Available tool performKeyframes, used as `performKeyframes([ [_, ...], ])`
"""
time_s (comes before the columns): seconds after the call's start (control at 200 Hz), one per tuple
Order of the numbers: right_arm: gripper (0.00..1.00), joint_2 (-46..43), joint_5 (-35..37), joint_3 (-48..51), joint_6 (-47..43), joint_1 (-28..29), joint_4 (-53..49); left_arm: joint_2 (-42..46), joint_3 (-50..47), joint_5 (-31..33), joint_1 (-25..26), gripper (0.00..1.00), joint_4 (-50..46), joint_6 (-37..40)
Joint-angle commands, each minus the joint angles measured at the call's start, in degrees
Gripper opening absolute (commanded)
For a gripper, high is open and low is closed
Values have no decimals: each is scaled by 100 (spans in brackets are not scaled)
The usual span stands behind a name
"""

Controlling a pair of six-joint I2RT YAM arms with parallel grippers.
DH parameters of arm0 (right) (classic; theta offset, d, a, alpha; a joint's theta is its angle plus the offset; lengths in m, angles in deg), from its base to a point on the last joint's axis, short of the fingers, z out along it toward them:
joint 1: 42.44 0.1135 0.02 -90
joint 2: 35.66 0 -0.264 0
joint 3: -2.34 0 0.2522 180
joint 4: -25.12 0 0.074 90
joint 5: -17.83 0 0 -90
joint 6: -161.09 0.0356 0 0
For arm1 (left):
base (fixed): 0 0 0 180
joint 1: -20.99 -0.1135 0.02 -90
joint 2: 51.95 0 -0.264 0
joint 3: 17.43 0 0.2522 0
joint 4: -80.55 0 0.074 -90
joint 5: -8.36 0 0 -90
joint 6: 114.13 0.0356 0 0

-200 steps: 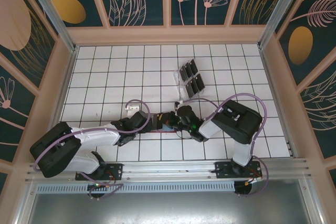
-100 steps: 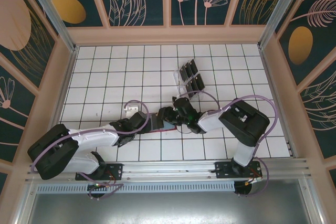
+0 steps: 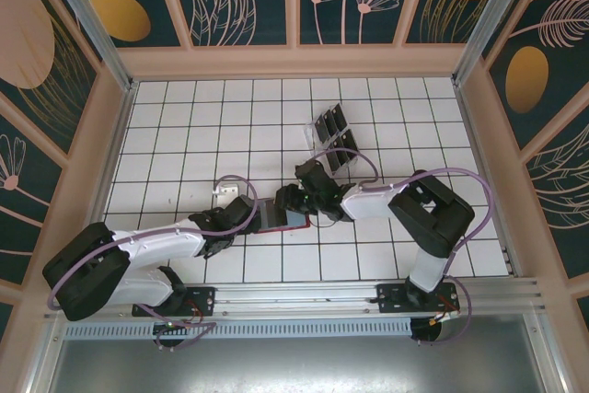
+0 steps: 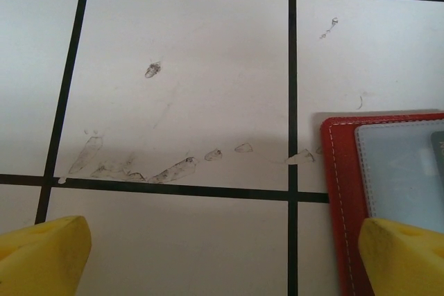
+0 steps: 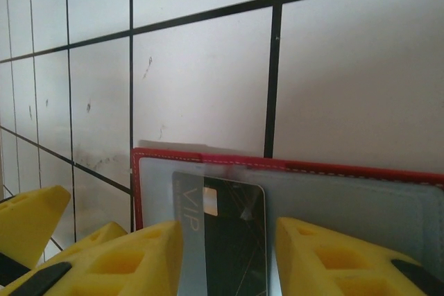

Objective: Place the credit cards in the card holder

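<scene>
Left fingers: standing spread wide and empty, one over the card holder, likely steadying it on the desk.
Right fingers: sitting parted beside a credit card, not pinching it.
Card: lying in the holder's grey pocket, lower centre.
Hidden: card's lower end is running off the frame, so how deep it is sitting is unclear.
Rack: holding the other cards, upper centre.

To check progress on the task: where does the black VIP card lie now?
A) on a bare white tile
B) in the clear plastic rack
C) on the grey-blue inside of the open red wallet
C: the right wrist view shows the black card lying on the grey-blue lining of the red wallet, whose red border frames it.
</scene>
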Motion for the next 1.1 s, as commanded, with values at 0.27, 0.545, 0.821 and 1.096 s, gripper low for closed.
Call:
performKeyframes([
  [0.27,39,313,98,-414,-115,251,-397,-29,-226,-40,22,98,131,-125],
  [0.545,39,481,69,-673,-97,425,-557,-21,-342,-127,23,98,328,-122],
  [0.821,41,544,178,-783,-114,519,-726,110,-375,-137,25,98,386,-95],
  [1.096,44,262,331,-415,-89,300,-729,340,-273,-15,22,99,208,-43],
])
